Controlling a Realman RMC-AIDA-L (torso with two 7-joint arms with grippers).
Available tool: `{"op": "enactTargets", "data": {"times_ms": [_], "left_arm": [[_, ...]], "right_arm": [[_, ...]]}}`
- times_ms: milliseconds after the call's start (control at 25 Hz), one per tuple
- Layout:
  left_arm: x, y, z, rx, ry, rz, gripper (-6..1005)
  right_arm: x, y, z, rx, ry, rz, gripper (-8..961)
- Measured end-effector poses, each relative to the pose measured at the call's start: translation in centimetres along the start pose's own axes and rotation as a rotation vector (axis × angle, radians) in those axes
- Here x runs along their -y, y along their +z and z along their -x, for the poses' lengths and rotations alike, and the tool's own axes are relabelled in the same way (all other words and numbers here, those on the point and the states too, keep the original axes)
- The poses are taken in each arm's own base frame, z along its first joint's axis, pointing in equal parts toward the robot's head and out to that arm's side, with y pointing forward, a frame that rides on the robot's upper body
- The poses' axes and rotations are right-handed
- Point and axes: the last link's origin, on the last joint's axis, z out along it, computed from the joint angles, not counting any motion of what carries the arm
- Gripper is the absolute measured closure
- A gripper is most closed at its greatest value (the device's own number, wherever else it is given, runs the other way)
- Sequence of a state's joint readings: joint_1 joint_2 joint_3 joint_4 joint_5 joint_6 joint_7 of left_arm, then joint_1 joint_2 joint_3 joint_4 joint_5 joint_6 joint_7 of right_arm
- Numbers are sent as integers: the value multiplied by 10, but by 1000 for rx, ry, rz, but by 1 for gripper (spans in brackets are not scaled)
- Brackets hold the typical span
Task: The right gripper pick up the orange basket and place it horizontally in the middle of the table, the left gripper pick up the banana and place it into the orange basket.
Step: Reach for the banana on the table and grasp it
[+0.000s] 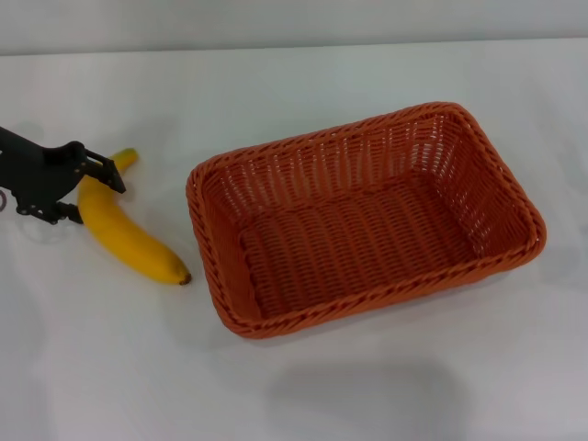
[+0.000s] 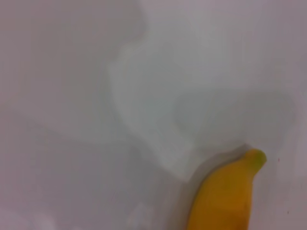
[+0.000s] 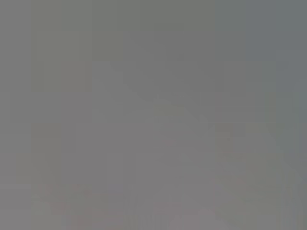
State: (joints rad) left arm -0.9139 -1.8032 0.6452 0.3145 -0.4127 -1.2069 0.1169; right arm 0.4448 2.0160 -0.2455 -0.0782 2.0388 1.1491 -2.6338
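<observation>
Orange basket (image 1: 367,216): woven wicker-style strands, braided rim, open-weave ribbed sides, slight plastic sheen. Banana (image 1: 124,230): smooth waxy yellow skin, dull brown tip, greenish stem end. Table (image 1: 276,83): smooth plain white top, matt with soft reflections. My left gripper (image 1: 87,188): matt black, hard angular parts.

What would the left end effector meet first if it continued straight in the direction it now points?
The banana. The left end effector already straddles its upper part, fingers on either side, so it would likely meet the fruit, then the table; height is unclear.
</observation>
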Motion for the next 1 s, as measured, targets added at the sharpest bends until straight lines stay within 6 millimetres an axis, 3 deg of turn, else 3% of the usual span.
{"op": "enactTargets", "data": {"times_ms": [160,400,720,1000], "left_arm": [[1,0,-1,-7,3,-11,353],[3,0,-1,-8,-3,-20,481],[4,0,-1,0,53,-39,476],[-6,-21,-21,-101,79,60,471]], "right_arm": [[1,-1,0,-1,-3,-3,110],[3,-1,0,-4,-5,-7,110],[3,-1,0,-3,-7,-8,110],[5,-1,2,3,-7,-16,110]]}}
